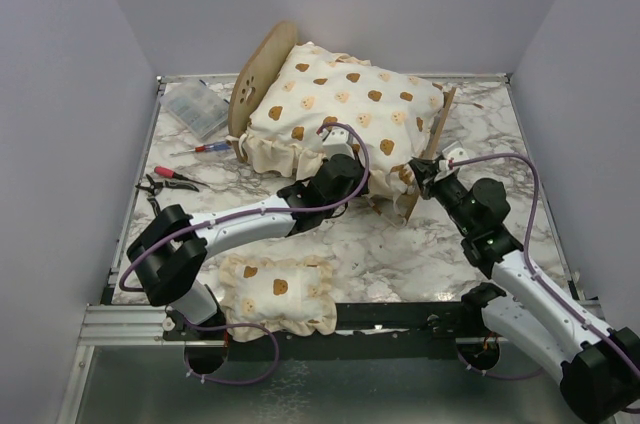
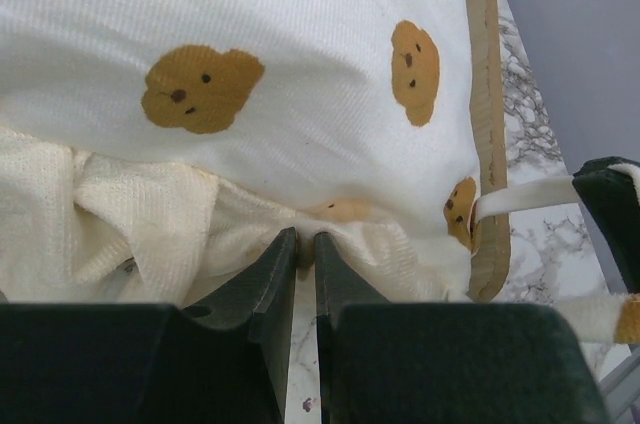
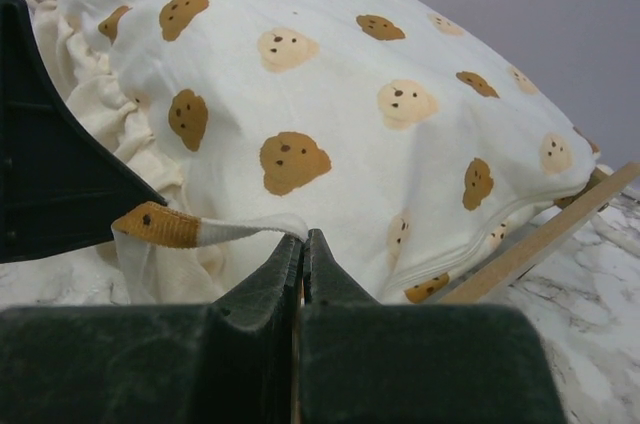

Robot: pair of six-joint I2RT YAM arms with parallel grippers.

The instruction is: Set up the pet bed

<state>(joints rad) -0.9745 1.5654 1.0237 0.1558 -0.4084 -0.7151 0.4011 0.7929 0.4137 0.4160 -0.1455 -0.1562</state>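
— Plywood pet bed: where is it?
— Toward the far side of the tabletop. The bear-print cushion lies on it and covers its base right up to the footboard.
— And your end effectors?
— My right end effector is at the bed's footboard corner, pinched tight on a white strap with a tan tip. I judge the strap is meant to tie the cushion to the frame. My left end effector sits at the bed's near side, narrowed to a slit against the cushion's ruffle. Whether any cloth is caught I cannot tell. I take it to be steadying that edge against the strap's tug.
— What's left to do?
— The small pillow lies well apart from the bed, on its near side, so it seems not yet placed
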